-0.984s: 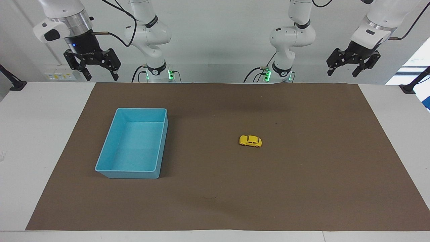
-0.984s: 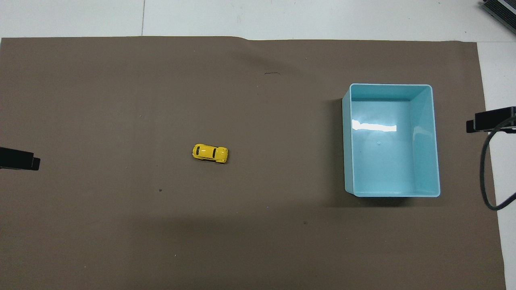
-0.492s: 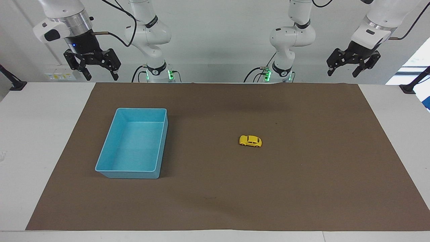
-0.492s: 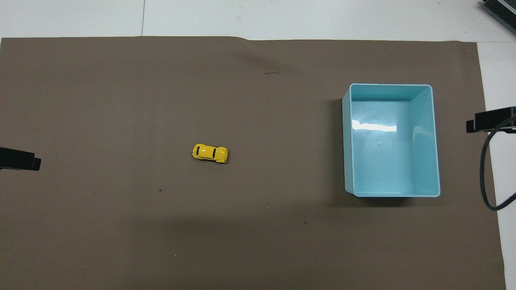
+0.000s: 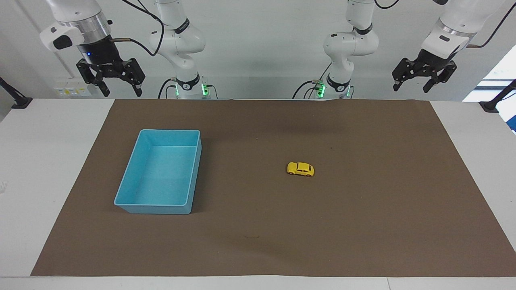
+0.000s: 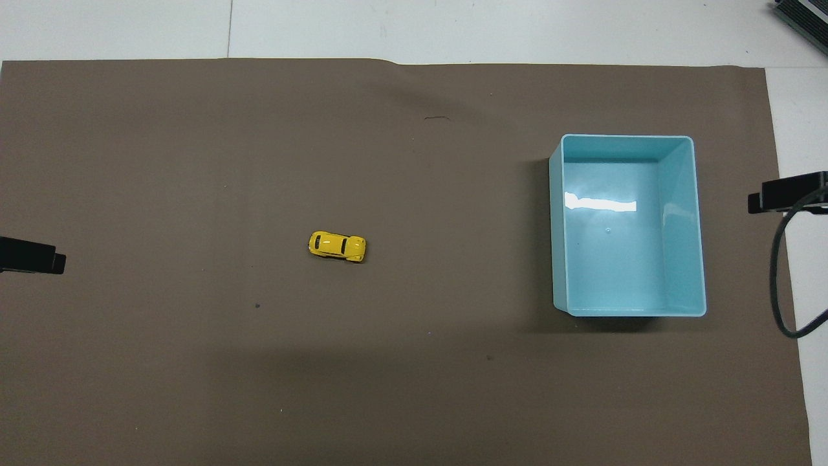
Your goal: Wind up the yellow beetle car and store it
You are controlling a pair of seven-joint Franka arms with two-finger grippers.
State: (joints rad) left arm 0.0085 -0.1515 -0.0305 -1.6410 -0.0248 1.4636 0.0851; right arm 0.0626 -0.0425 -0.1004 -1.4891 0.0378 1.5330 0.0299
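Observation:
The yellow beetle car (image 5: 300, 169) stands on its wheels on the brown mat, near the middle; it also shows in the overhead view (image 6: 337, 246). The empty blue bin (image 5: 133, 201) stands on the mat toward the right arm's end, and shows in the overhead view (image 6: 557, 226). My right gripper (image 5: 119, 89) hangs open and empty, high above the table's edge near the bin's end. My left gripper (image 5: 412, 85) hangs open and empty, high above the table's other end. Both arms wait. Only the grippers' tips show in the overhead view.
The brown mat (image 5: 363, 225) covers most of the white table (image 5: 40, 161). A black clamp (image 5: 494, 102) sits at the table's corner toward the left arm's end, and another black clamp (image 5: 16, 100) at the right arm's end.

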